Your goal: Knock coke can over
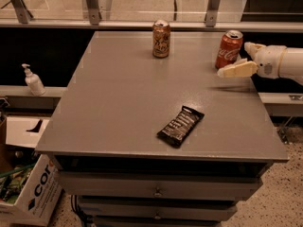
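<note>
The red coke can (229, 49) with white script and a silver top stands upright near the back right of the grey table (128, 103). My gripper (243, 59) reaches in from the right edge, its cream fingers pointing left and spread apart. The near finger (236, 70) lies just in front of and to the right of the can's base. The far finger (253, 47) is just right of the can's upper half. The gripper holds nothing, and I cannot tell if it touches the can.
A gold-brown patterned can (161, 38) stands at the back middle of the table. A dark snack bar wrapper (181, 126) lies near the front middle. A soap dispenser (34, 80) and a cardboard box (33, 193) are at the left, off the table.
</note>
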{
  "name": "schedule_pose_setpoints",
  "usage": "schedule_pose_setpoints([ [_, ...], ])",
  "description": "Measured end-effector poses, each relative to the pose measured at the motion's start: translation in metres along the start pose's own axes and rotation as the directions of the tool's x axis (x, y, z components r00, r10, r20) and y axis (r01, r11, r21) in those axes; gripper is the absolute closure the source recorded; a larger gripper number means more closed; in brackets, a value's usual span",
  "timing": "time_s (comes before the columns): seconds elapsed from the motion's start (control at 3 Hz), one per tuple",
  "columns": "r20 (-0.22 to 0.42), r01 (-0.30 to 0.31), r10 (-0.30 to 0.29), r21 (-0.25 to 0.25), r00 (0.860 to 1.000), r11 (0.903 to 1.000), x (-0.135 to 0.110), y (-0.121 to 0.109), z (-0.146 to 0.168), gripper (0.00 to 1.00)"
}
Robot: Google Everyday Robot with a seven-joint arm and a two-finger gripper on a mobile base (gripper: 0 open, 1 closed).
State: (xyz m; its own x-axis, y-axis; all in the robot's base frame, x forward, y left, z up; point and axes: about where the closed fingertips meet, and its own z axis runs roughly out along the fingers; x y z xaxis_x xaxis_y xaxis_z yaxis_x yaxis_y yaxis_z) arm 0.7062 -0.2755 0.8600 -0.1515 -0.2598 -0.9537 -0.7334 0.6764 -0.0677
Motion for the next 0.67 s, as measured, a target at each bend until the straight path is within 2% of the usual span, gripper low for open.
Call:
schedule_pose_setpoints([
  [0.67,0.074,0.005,-0.002,-0.037,0.997,0.9993,-0.0149,0.0020,0.0203,0.00],
])
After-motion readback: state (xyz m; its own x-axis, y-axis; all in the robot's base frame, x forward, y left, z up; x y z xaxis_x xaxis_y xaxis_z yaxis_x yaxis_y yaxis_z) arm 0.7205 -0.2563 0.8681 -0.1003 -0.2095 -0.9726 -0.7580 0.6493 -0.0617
